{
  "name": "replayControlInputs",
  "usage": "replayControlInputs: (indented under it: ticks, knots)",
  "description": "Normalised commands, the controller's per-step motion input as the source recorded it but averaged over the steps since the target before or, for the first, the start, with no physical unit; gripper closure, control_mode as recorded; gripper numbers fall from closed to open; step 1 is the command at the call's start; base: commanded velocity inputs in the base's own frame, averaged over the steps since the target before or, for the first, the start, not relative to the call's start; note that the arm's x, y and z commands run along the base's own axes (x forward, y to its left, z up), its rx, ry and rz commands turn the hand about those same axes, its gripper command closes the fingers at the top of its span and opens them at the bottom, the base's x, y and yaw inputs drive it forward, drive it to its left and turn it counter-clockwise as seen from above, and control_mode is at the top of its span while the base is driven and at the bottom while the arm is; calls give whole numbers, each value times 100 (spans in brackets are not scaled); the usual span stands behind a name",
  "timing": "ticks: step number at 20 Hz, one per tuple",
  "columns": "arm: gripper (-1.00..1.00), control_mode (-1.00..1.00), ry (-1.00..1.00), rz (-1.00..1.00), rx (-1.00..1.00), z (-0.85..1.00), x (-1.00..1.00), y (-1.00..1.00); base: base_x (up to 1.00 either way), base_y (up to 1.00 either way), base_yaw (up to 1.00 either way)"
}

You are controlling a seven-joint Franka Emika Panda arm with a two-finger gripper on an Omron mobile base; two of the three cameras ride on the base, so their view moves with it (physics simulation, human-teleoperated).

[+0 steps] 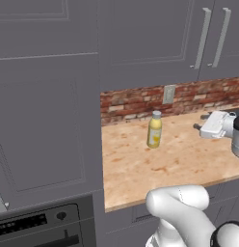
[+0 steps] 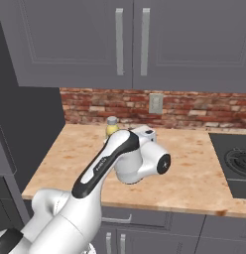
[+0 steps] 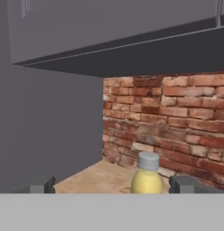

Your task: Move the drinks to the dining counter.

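Note:
One of the drinks, a yellow bottle (image 1: 154, 130) with a pale cap, stands upright on the wood counter (image 1: 140, 164) close to the brick backsplash. My gripper (image 1: 199, 121) hovers to its right just above the counter, pointing sideways at it, open and holding nothing. In the hand view the yellow bottle (image 3: 147, 178) sits ahead between the fingertips (image 3: 180, 184), nearer the right one, with my gripper (image 3: 113, 187) spread wide. From the right base view only the yellow bottle's top (image 2: 112, 126) peeks out behind my arm. The dining counter is out of view.
A tall grey cabinet wall (image 1: 49, 120) closes off the counter's left end, with an oven (image 1: 34, 224) below it. Grey wall cabinets (image 2: 130, 39) hang low overhead. A wall outlet (image 2: 155, 102) sits in the brick. A dark cooktop (image 2: 234, 163) lies to the right.

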Motion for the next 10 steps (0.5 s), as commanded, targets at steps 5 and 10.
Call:
replayControlInputs:
  ticks: [5,10]
  knots:
    - [-100,-100,0,1,3,-10,15,1,0,0,0]
    - [-100,-100,0,2,5,-19,21,0,0,0,0]
